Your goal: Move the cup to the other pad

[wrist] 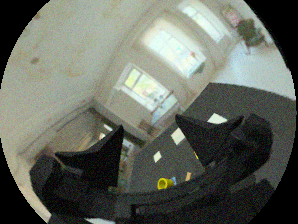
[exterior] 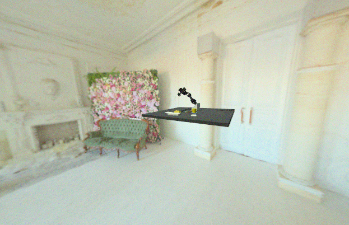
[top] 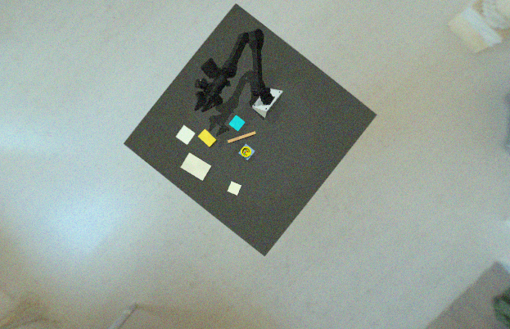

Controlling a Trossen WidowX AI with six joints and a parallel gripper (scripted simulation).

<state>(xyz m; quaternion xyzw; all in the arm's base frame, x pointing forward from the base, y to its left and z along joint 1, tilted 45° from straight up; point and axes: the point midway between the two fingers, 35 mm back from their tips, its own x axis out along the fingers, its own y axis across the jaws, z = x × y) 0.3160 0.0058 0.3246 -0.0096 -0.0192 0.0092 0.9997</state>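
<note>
A yellow cup point(top: 246, 151) point(exterior: 194, 110) point(wrist: 164, 184) stands upright on a blue pad point(top: 241, 151), with small coloured marbles visible inside it from above. A cyan square point(top: 236, 123), a white square point(top: 185, 134) and a small pale square point(top: 234, 188) point(wrist: 157, 157) also lie on the table; which one is the other pad I cannot tell. My gripper point(top: 200, 110) point(wrist: 149, 122) is open, with nothing between its fingers. It is raised high above the table, well away from the cup, toward the table's upper-left edge in the top view.
A tan stick point(top: 241, 137) lies between the cup and the cyan square. A yellow block point(top: 207, 137) and a cream rectangle point(top: 196, 166) lie to the left of the cup in the top view. The arm's grey-white base bracket point(top: 262, 110) stands beyond the cyan square. The dark table point(top: 311, 135) has open edges.
</note>
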